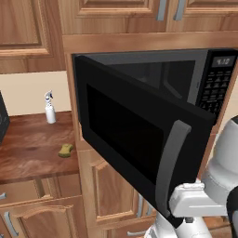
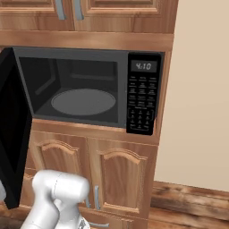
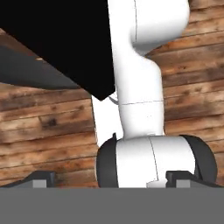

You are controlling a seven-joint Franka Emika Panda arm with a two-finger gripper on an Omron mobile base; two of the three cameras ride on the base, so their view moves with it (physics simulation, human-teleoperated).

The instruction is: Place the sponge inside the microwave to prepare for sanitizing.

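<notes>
Your microwave [image 2: 85,87] door stands wide open, so fetching comes next. The sponge [image 1: 66,150] lies on the counter [image 1: 28,153] at left, near the spray bottle [image 1: 49,108]. Swing the end effector [image 3: 109,181] there; its fingertips look apart, holding nothing.

There is one microwave [image 1: 139,111], with one door swung open, one grey bar handle [image 1: 169,162] on that door, one keypad panel [image 2: 142,100], one lit display [image 2: 143,66] and one round turntable [image 2: 83,101] inside the cavity. One sponge [image 1: 66,150] lies on the wooden table [image 1: 28,148], and one white spray bottle [image 1: 49,108] stands on it too. Two dark fingers [image 3: 38,180] rise at the bottom of the hand view. In the right base view two arched cabinet doors [image 2: 120,179] sit below the microwave, and two handled doors sit above it.
</notes>
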